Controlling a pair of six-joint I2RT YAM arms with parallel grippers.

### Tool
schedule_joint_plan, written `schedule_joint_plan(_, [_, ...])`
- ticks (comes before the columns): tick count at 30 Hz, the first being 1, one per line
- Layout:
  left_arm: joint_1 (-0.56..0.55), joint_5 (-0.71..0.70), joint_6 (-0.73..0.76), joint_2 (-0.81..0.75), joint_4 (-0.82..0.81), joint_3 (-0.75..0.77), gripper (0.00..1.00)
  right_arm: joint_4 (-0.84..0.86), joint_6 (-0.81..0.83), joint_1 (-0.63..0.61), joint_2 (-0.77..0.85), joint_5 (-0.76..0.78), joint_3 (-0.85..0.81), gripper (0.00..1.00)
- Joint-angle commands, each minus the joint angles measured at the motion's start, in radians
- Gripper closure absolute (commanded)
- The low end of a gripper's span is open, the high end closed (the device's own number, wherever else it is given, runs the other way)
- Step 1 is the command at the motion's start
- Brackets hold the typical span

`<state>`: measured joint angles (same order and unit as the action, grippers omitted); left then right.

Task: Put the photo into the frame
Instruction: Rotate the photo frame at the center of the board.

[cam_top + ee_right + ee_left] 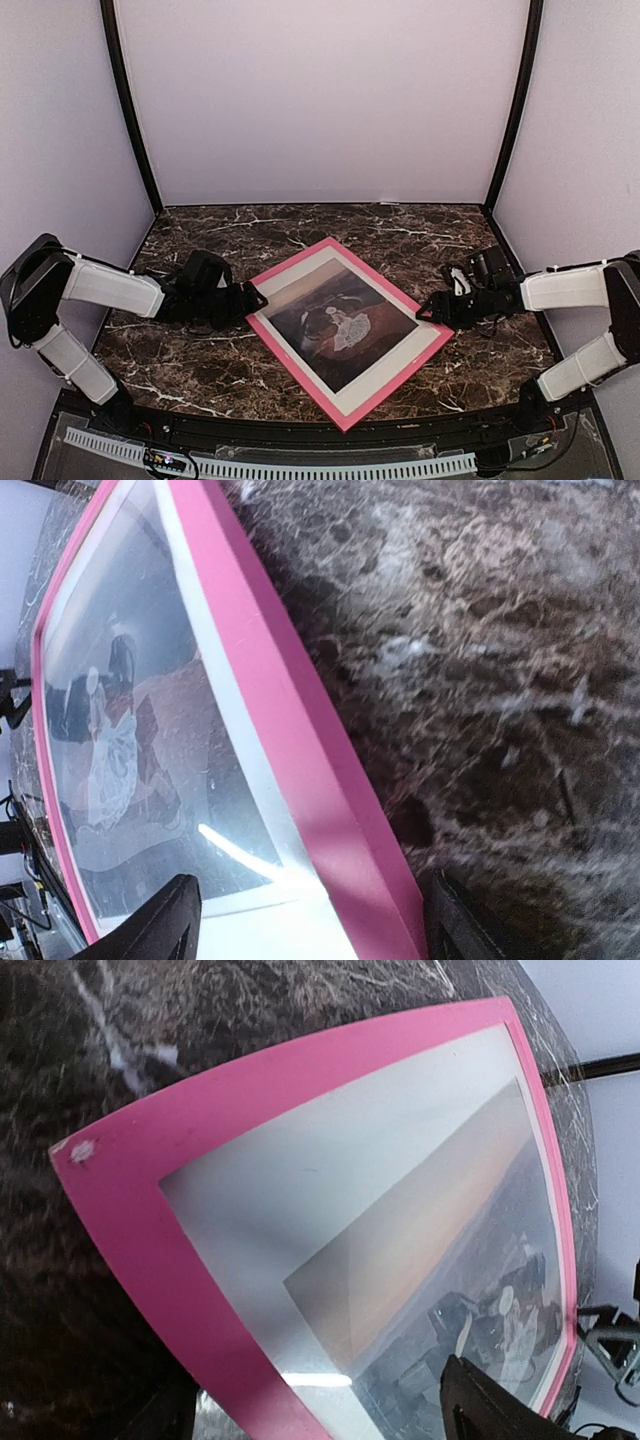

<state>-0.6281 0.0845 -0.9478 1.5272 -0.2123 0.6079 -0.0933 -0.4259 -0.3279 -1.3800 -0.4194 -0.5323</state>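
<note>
Table: dark brown marble-patterned table [200,240], pale walls on three sides.
Frame: the pink frame [300,370] lies flat in the middle of the table, turned so its corners point far, near, left and right.
Photo: the photo [335,325] sits inside the frame, picture side up. It shows a dark reddish landscape with a small white figure near its centre.
Mat: a white mat border [405,365] surrounds the photo on all four sides, between it and the pink rails.
Pane: the wrist views show a shiny clear sheet [230,850] over the photo and mat, carrying a streak of glare and reflections.
Left gripper: the left gripper [255,300] is low at the frame's left corner. In its wrist view the jaws stand apart, with one dark finger [490,1405] over the glazed area and the pink corner rail [300,1070] running across in front.
Right gripper: the right gripper [430,312] is low at the frame's right corner. Its fingers are spread, one [160,925] over the glazed side and the other [460,925] over the bare marble, with the pink rail [280,710] between them.
Contact: I cannot tell whether either gripper actually touches the frame.
Arms: both reach inward from the sides, roughly level with each other.
</note>
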Motion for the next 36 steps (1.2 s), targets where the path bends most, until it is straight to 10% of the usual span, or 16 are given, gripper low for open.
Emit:
schedule_joint_plan(1, [0.053,0.086,0.122,0.118,0.054,0.138,0.12,0.036,-0.143,-0.090,0.097,0.030,0.071,0.23])
schedule_joint_plan(17, [0.181,0.161,0.429,0.417,0.288,0.615,0.07,0.018,-0.266,-0.408,0.201,0.166,0.072,0.21])
schedule_joint_plan(36, [0.202,-0.375,0.622,-0.279,0.360,0.285,0.01,-0.307,-0.012,-0.284,0.334,0.727,-0.270,0.01])
